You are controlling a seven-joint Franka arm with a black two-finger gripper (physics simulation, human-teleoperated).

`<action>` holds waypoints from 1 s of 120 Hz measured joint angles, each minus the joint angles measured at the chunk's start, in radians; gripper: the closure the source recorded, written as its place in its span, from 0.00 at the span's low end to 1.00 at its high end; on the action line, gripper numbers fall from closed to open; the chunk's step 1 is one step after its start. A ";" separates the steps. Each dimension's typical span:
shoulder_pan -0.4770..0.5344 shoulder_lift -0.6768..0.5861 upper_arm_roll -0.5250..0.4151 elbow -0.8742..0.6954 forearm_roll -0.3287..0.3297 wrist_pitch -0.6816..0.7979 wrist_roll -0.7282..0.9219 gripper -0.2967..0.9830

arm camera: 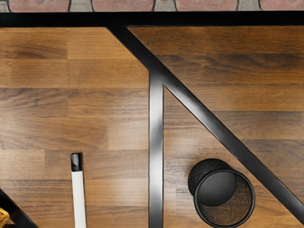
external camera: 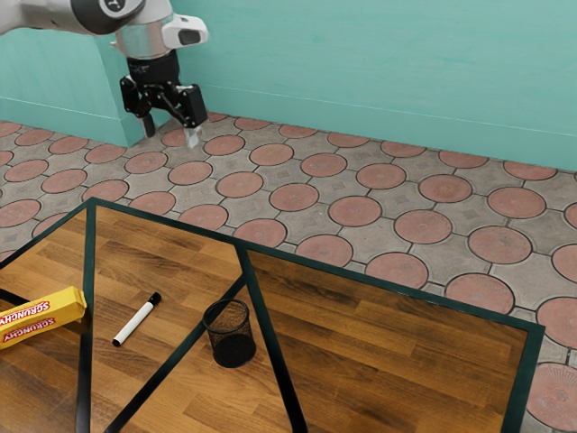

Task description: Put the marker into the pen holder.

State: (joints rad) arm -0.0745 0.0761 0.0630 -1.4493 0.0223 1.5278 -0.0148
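Although the task is defined by the marker (external camera: 135, 325) and its container, no part of the transfer is seen to be completed. The marker is laid flat on the worktop (external camera: 397, 334), its black cap (arm camera: 76, 162) directed towards the tiled floor (external camera: 347, 209). It is separated by a dark strip (arm camera: 156, 166) from the pen holder (external camera: 236, 343), an upright mesh cup in which nothing can be seen. Beyond the marker's other side, a yellow packet (external camera: 41, 317) is placed. The hand (external camera: 170, 132) is held raised, well apart from both, its fingers spread with nothing between them. Approach, grasping, lifting, carrying and release into the cup are judged to be left.
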 joint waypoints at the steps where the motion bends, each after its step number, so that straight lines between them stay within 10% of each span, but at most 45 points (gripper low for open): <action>1: 0.001 0.000 0.001 0.004 0.000 -0.001 0.000 0.23; 33: 0.004 0.001 0.045 0.020 0.007 -0.024 -0.004 0.23; 54: 0.003 -0.072 0.082 -0.354 0.031 0.151 -0.010 0.23; 120: -0.002 -0.037 0.163 -0.846 0.040 0.691 0.059 0.23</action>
State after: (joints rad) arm -0.0767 0.0389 0.2256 -2.2953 0.0626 2.2193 0.0439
